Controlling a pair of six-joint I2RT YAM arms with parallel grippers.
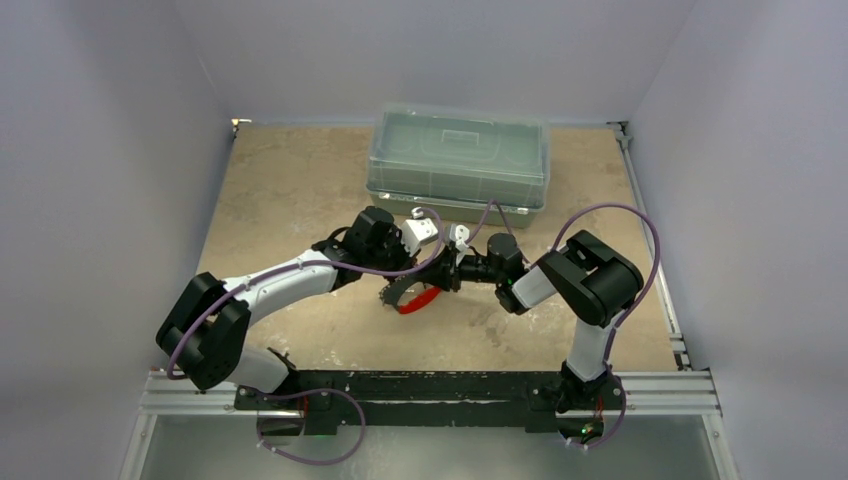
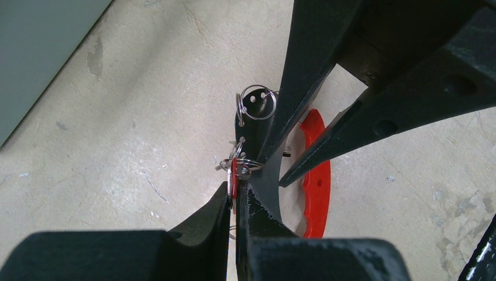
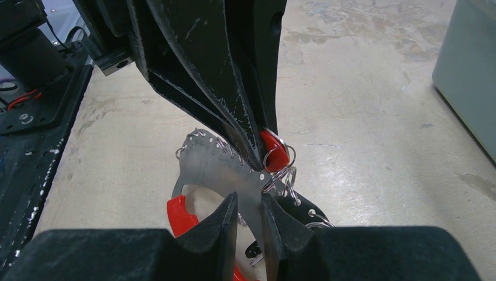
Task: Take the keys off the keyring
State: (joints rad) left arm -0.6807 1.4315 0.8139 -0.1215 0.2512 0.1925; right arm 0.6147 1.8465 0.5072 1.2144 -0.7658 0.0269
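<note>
Both arms meet mid-desk (image 1: 300,190), just in front of the clear box (image 1: 458,165), and it's tight in there. The left hand (image 2: 232,190) has its fingers pressed almost together, pinching the red key (image 2: 234,175) by its head. From the right wrist view that same red head (image 3: 272,153) pokes out between the left fingertips coming down from above.

The right hand (image 3: 248,205) is still part open, not yet clamped, and the pale flat plate of the keyring (image 3: 213,167) is edge-on between its fingers. The plate's rim carries a row of tiny holes, and its red outer edge (image 2: 316,175) curves away below, close to the desk. Whether it touches the desk I can't tell.

A cluster of thin wire rings (image 3: 285,174) hangs right beside the red key, linking it to the plate. One larger ring (image 2: 257,102) stands up beyond them. Any other keys are too small and tangled to pick out.
</note>
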